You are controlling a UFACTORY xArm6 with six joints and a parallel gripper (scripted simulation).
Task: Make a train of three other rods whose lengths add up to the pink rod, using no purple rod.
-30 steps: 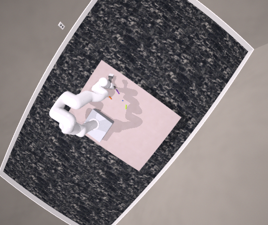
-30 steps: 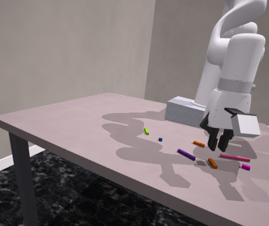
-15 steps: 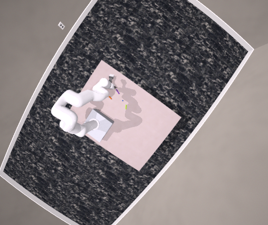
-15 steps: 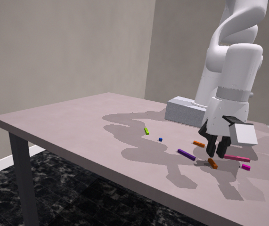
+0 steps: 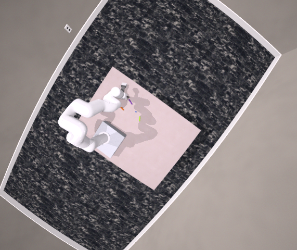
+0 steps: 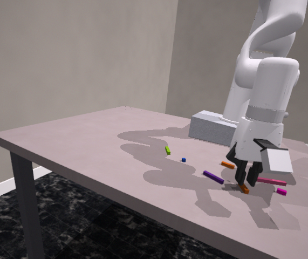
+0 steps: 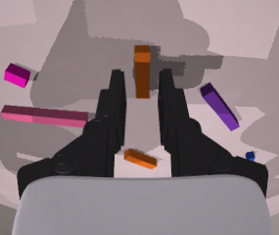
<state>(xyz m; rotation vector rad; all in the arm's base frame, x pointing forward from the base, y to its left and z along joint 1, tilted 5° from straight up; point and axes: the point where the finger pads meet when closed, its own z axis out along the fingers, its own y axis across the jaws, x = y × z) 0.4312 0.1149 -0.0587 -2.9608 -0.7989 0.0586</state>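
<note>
My gripper (image 6: 245,182) (image 7: 142,85) (image 5: 127,97) is low over the table, with its fingers partly open on either side of one end of an orange rod (image 6: 244,188) (image 7: 142,69). That rod lies flat and sticks out ahead of the fingertips. Small gaps show on both sides of it. A second orange rod (image 6: 227,164) (image 7: 141,159) (image 5: 121,108) lies behind the fingers, towards the base. The pink rod (image 6: 271,181) (image 7: 44,116) and a magenta rod (image 6: 281,191) (image 7: 17,74) lie to one side. A purple rod (image 6: 213,177) (image 7: 219,106) (image 5: 130,101) lies on the other side.
A blue rod (image 6: 183,159) (image 7: 251,156) (image 5: 136,111) and a lime rod (image 6: 167,150) (image 5: 139,118) lie further out on the table (image 6: 64,134). The arm's grey base block (image 6: 209,128) (image 5: 109,138) stands behind the rods.
</note>
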